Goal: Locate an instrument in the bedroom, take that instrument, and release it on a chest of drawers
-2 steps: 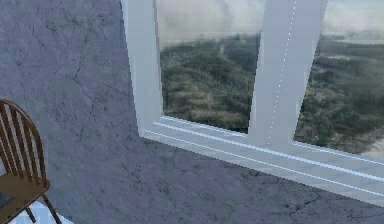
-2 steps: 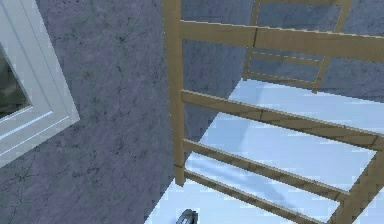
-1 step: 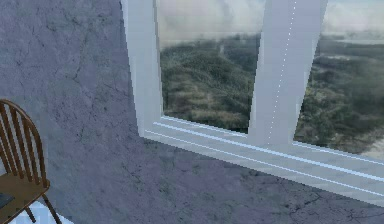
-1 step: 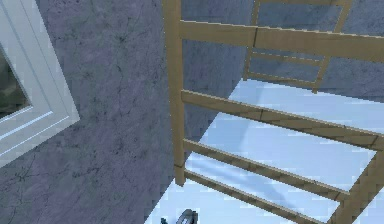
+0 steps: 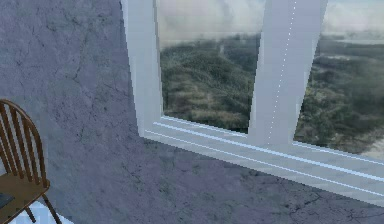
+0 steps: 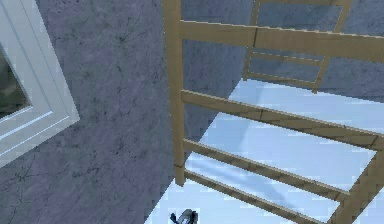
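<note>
Where the purple-grey wall meets a white-framed window in the forward view, a wooden chair stands at the lower left corner. In the arm side view a wooden slatted frame stands against the wall, near the window's frame. A small dark shape at the bottom edge looks like the gripper; whether it holds anything, and where the instrument is, I cannot tell.

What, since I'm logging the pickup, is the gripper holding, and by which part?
Cannot be told: the far end of the gripper is too small to make out.
</note>
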